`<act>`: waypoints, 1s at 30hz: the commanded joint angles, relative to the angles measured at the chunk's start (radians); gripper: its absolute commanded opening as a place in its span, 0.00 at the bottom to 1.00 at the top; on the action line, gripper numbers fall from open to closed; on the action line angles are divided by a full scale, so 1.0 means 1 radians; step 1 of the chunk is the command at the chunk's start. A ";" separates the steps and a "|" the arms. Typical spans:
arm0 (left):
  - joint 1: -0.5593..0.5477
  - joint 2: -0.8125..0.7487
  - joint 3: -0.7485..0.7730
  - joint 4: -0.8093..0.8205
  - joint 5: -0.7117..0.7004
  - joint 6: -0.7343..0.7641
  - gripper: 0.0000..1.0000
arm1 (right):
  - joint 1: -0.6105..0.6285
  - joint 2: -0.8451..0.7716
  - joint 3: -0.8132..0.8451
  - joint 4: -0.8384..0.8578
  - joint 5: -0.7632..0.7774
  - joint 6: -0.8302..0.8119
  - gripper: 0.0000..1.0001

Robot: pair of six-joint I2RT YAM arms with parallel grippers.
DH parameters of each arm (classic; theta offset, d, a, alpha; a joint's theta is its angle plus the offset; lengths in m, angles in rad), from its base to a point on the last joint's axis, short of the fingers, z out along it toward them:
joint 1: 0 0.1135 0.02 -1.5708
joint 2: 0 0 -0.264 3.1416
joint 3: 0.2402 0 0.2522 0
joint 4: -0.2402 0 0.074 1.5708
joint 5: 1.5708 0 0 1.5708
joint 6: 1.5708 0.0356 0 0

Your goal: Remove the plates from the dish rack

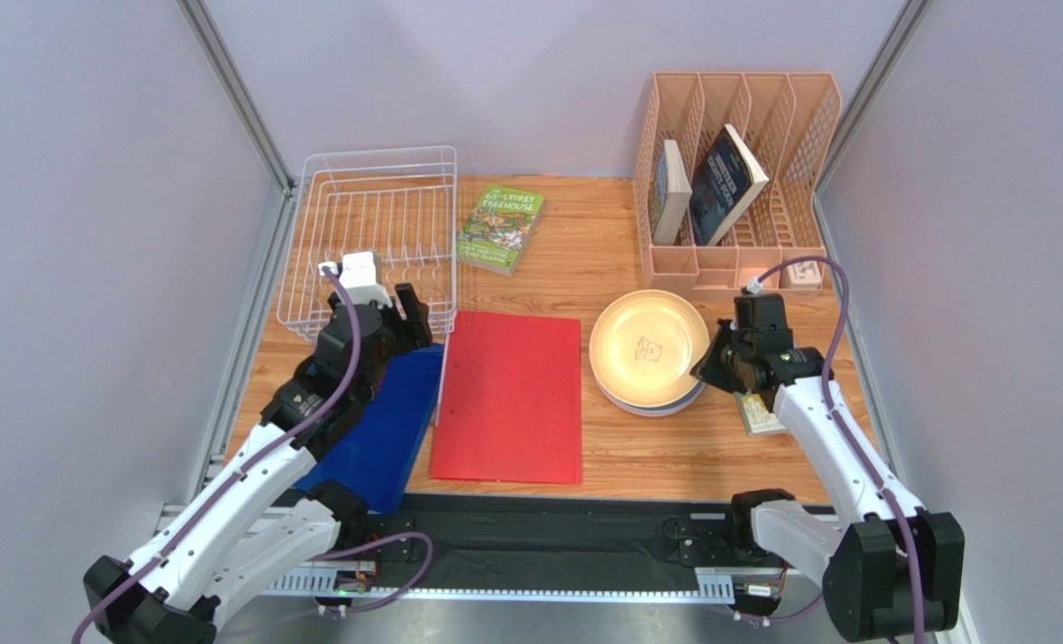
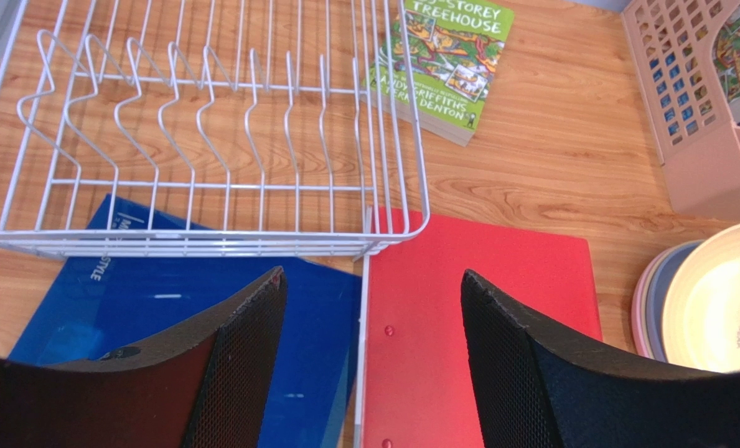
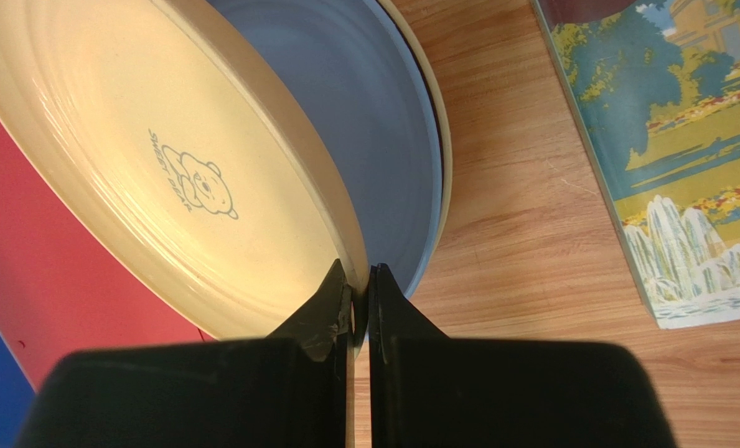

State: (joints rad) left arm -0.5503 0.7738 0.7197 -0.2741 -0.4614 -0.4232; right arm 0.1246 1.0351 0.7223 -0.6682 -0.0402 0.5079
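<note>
The white wire dish rack [image 1: 375,235] [image 2: 205,140] stands at the back left with no plates between its prongs. The plates lie in a stack [image 1: 648,352] right of centre. A cream plate [image 3: 158,159] with a bear mark is on top, tilted above a blue plate [image 3: 383,112]. A pink rim [image 2: 640,303] shows lower in the stack. My right gripper [image 1: 706,362] [image 3: 359,280] is shut on the cream plate's right rim. My left gripper [image 1: 413,319] [image 2: 373,289] hangs open and holds nothing, just in front of the rack's near right corner.
A red folder [image 1: 510,396] and a blue folder [image 1: 375,430] lie flat under the left gripper. A green book [image 1: 500,228] lies beside the rack. The peach organiser [image 1: 738,161] holds books at the back right. Another book [image 3: 663,168] lies right of the plates.
</note>
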 commanded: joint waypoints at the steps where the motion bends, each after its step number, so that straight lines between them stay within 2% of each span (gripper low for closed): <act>1: -0.002 -0.050 -0.028 0.022 0.001 0.034 0.74 | -0.008 0.034 -0.029 0.105 -0.036 0.023 0.02; 5: -0.002 -0.058 -0.029 0.032 0.024 0.047 0.74 | -0.008 0.083 -0.014 0.121 -0.026 0.018 0.03; 7: -0.002 -0.051 -0.023 0.029 0.026 0.055 0.74 | -0.008 0.108 -0.008 0.127 -0.027 0.021 0.09; 8: -0.002 -0.047 -0.022 0.026 0.023 0.055 0.74 | -0.009 0.114 -0.003 0.127 -0.027 0.023 0.13; 9: -0.002 -0.045 -0.020 0.024 0.024 0.052 0.74 | -0.010 0.120 -0.003 0.130 -0.029 0.024 0.24; 11: -0.002 -0.048 -0.020 0.023 0.021 0.050 0.74 | -0.008 0.120 -0.003 0.131 -0.035 0.024 0.29; 12: -0.002 -0.051 -0.023 0.024 0.020 0.052 0.74 | -0.008 0.118 -0.003 0.133 -0.035 0.024 0.41; 15: -0.002 -0.051 -0.020 0.023 0.000 0.050 0.74 | -0.008 0.100 -0.001 0.119 -0.029 0.020 0.51; 21: -0.002 -0.047 0.003 0.010 0.007 0.063 0.76 | -0.008 0.004 0.054 0.029 0.072 -0.019 0.60; 24: -0.002 -0.039 0.020 -0.005 -0.009 0.070 0.76 | -0.006 -0.075 0.084 -0.004 0.140 -0.025 0.62; 30: -0.002 -0.041 0.035 -0.011 -0.011 0.087 0.76 | -0.008 -0.202 0.098 0.012 0.169 -0.029 0.64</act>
State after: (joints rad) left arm -0.5503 0.7361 0.7036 -0.2775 -0.4591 -0.3698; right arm 0.1165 0.9016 0.7780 -0.6556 0.0605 0.4999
